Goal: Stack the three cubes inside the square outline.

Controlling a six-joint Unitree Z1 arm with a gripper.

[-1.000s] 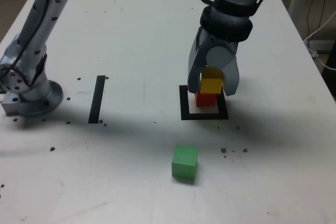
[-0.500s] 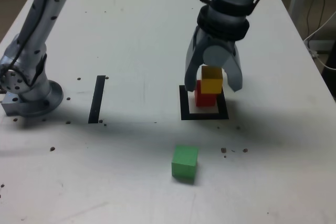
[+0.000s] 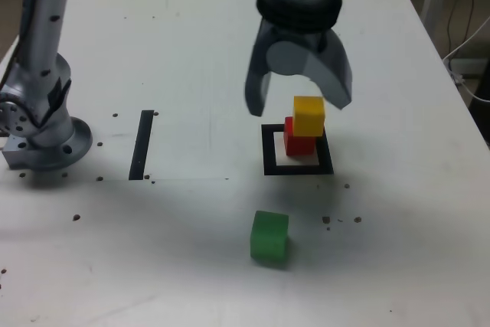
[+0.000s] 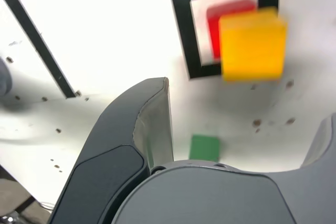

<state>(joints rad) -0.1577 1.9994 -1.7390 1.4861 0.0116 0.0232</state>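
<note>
One cube (image 3: 309, 115) sat on another (image 3: 297, 142) inside the square outline (image 3: 297, 168). The third cube (image 3: 269, 237) lay on the worktop (image 3: 191, 51) in front of the outline. A strip (image 3: 142, 144) lay toward the exterior view's left. My claw (image 3: 300, 101) hung above the stack, spread apart.

You see a white table (image 3: 191, 51) with a straight black strip (image 3: 142, 145) toward the exterior view's left and small dark specks (image 3: 341, 220) scattered nearby.
</note>
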